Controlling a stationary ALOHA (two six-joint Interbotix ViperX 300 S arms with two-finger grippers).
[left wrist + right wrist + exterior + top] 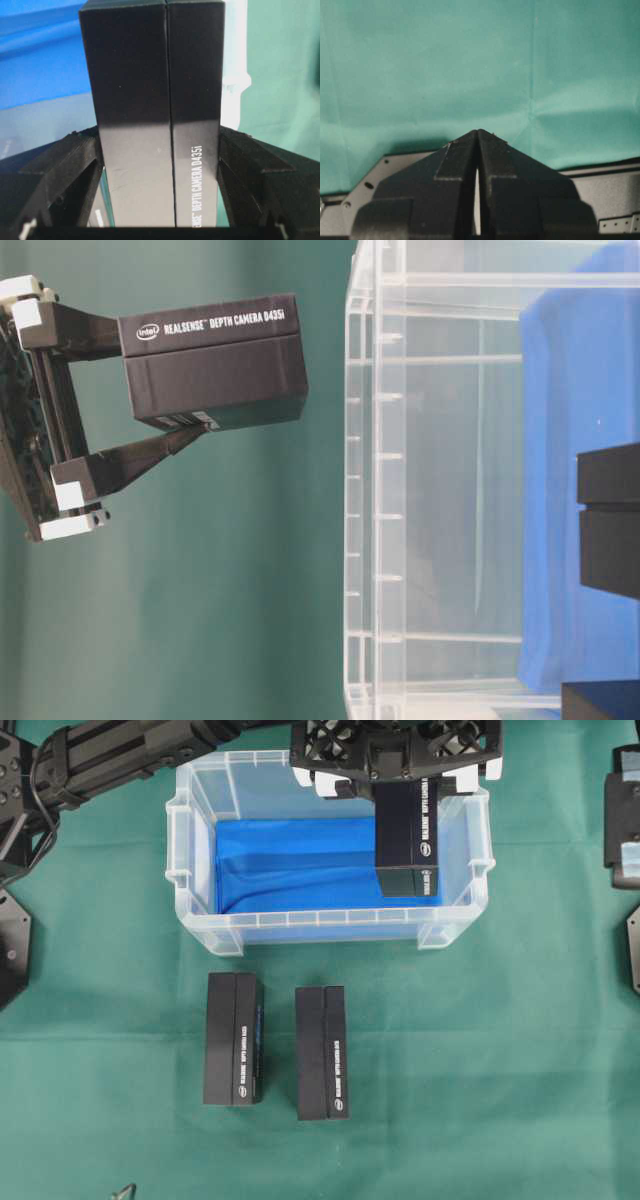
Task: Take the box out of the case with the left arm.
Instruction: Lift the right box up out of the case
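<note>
The black box, printed "RealSense Depth Camera D435i", hangs over the right end of the clear case, with my left gripper shut on its sides. From table level, the box and the left gripper are lifted clear of the case's rim. In the left wrist view the box fills the gap between both black fingers. A blue sheet lines the case's bottom. My right gripper is shut on nothing over the green cloth.
Two more black boxes lie side by side on the green cloth in front of the case. The left arm reaches in from the upper left. Parts of the right arm sit at the right edge.
</note>
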